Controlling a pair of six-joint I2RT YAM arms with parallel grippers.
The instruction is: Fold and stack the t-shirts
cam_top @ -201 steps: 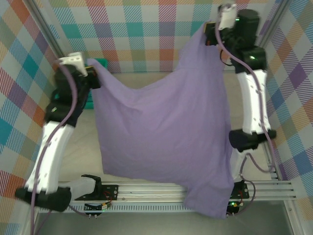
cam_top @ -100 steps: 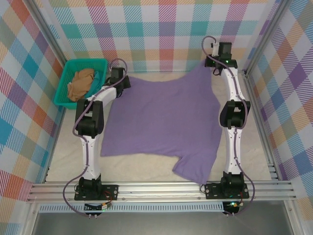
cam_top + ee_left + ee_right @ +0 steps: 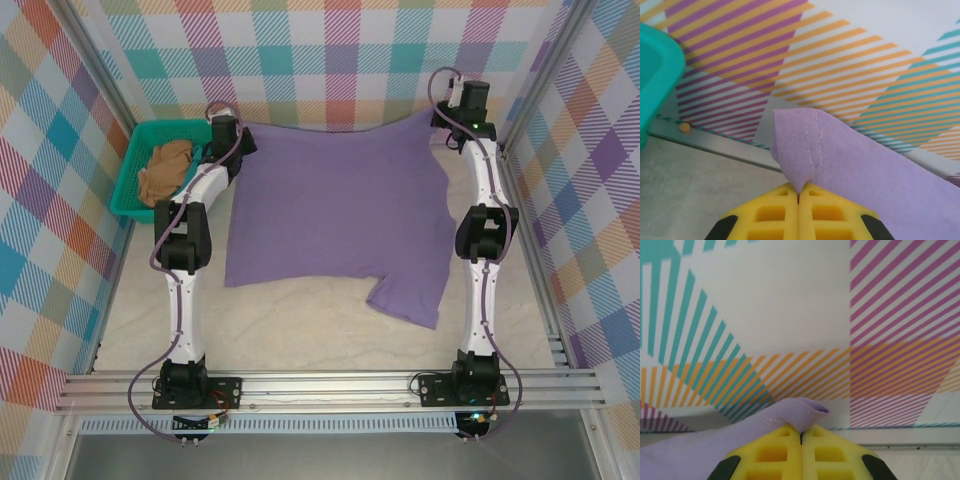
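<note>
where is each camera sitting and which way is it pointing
Top external: above and behind the bases, looking down on the beige table, the lavender-purple cloth t-shirt spread on it and the teal plastic basket; left arm and right arm show whole.
Left wrist: on the left arm, facing the plaid back wall; the yellow-fingered left gripper pinches a shirt corner.
Right wrist: same heading; the right gripper pinches the other far corner.
Shared: all three see the shirt.
</note>
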